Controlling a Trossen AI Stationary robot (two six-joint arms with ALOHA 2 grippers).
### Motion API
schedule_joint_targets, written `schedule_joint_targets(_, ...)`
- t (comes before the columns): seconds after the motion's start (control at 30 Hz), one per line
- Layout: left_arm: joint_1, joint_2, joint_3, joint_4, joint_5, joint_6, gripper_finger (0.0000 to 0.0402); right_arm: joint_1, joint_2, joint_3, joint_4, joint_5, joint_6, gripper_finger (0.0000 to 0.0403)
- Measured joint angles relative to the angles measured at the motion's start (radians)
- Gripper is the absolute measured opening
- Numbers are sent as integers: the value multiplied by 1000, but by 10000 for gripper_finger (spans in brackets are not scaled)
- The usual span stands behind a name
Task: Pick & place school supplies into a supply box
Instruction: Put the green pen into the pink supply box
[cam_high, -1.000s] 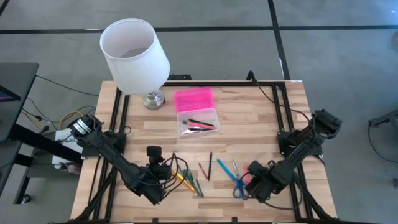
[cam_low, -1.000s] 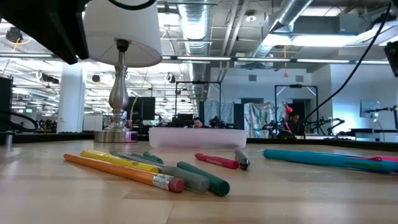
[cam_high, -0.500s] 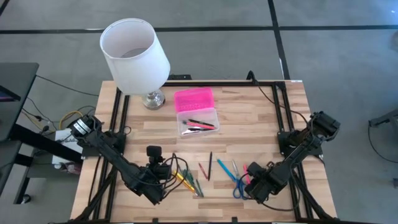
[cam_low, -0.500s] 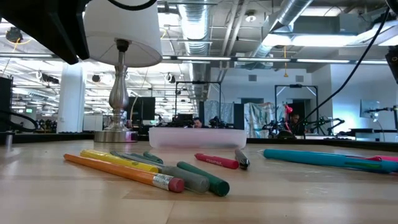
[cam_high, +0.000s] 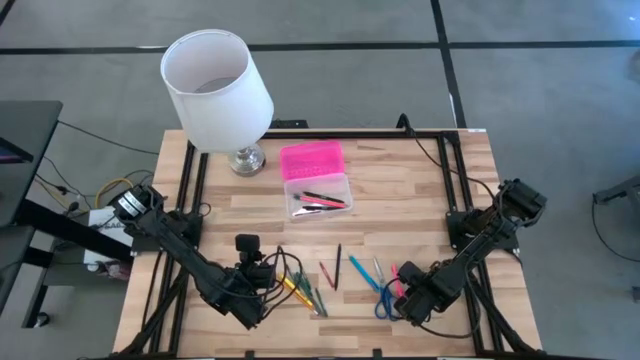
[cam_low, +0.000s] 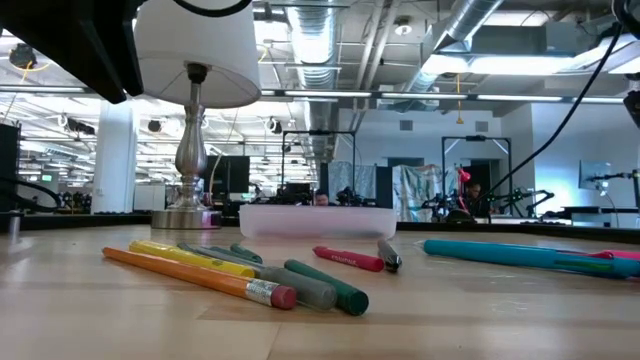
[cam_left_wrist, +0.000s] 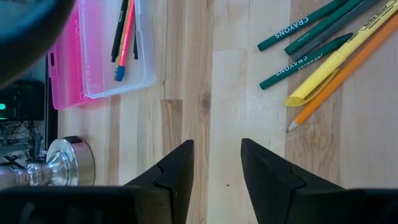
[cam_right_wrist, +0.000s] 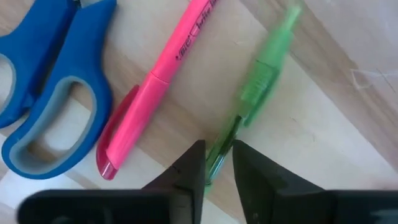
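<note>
The right gripper (cam_right_wrist: 217, 163) is down at the near right of the wooden table (cam_high: 420, 190), its two dark fingers closing on the end of a green pen (cam_right_wrist: 258, 93) that lies just beside a pink pen (cam_right_wrist: 158, 81), with the blue scissors (cam_right_wrist: 46, 93) next to that. The left gripper (cam_left_wrist: 217, 168) hovers over bare wood at the near left, its fingers spread a little with nothing between them. Close by it lies a cluster of green crayons (cam_left_wrist: 298, 25), a yellow pen (cam_left_wrist: 339, 53) and an orange pencil (cam_left_wrist: 354, 62), all touching or nearly so. More pens lie between the two arms near the front edge. The supply box (cam_high: 316, 190) sits open farther back near the middle of the table, its pink lid (cam_high: 311, 159) folded away, with a few pens already inside the clear base. A lamp (cam_high: 217, 90) with a white shade stands at the back left, just beside the box. Black cables trail near the left arm.
</note>
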Motion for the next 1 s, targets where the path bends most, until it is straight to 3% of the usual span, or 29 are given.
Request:
schedule_joint_targets(0.27, 0, 0, 0, 0, 0, 0, 128, -18, -2, 1, -4, -11, -52, 8)
schedule_joint_targets(1.0, -1, 0, 0, 2, 3, -1, 128, -78, -1, -1, -22, -6, -136, 39)
